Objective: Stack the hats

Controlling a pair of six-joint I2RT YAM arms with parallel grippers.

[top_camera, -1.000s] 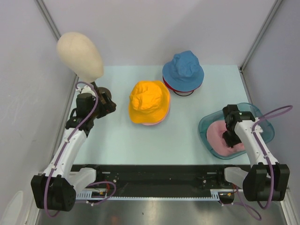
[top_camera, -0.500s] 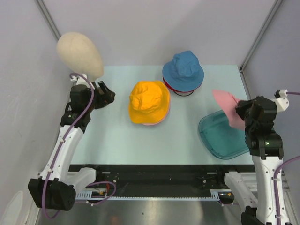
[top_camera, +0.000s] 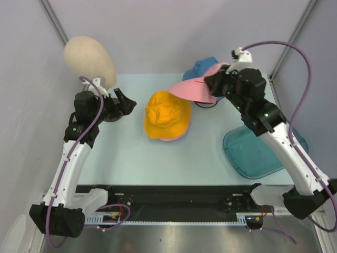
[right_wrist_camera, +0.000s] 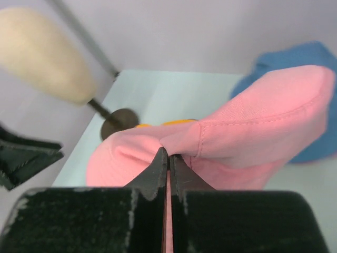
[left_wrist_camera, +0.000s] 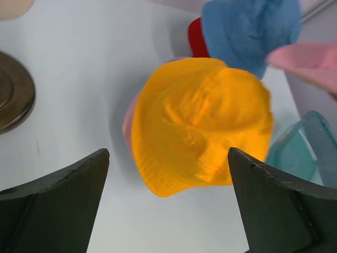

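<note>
A pink hat [top_camera: 196, 87] [right_wrist_camera: 247, 126] hangs in the air between the orange hat and the blue hat, pinched by its fabric in my right gripper [top_camera: 215, 81] [right_wrist_camera: 169, 154], which is shut on it. The orange hat [top_camera: 167, 114] [left_wrist_camera: 202, 121] lies mid-table on top of another pink hat whose brim [top_camera: 167, 138] [left_wrist_camera: 128, 122] peeks out. Behind it the blue hat [top_camera: 199, 68] [left_wrist_camera: 247, 31] sits on a red hat [top_camera: 205, 103] [left_wrist_camera: 196, 38], partly hidden by the hanging one. My left gripper [top_camera: 125, 100] [left_wrist_camera: 167, 203] is open, left of the orange hat, with nothing between its fingers.
A beige mannequin head [top_camera: 89, 60] on a dark round base [left_wrist_camera: 13, 92] stands at the back left, close to my left arm. A translucent teal tray [top_camera: 253, 153] [left_wrist_camera: 303, 153] sits at the right. Grey walls close in the table on both sides.
My right gripper lifted the pink hat out of the teal tray and carried it up and left toward the blue and orange hats. My left gripper moved slightly right, still open.
</note>
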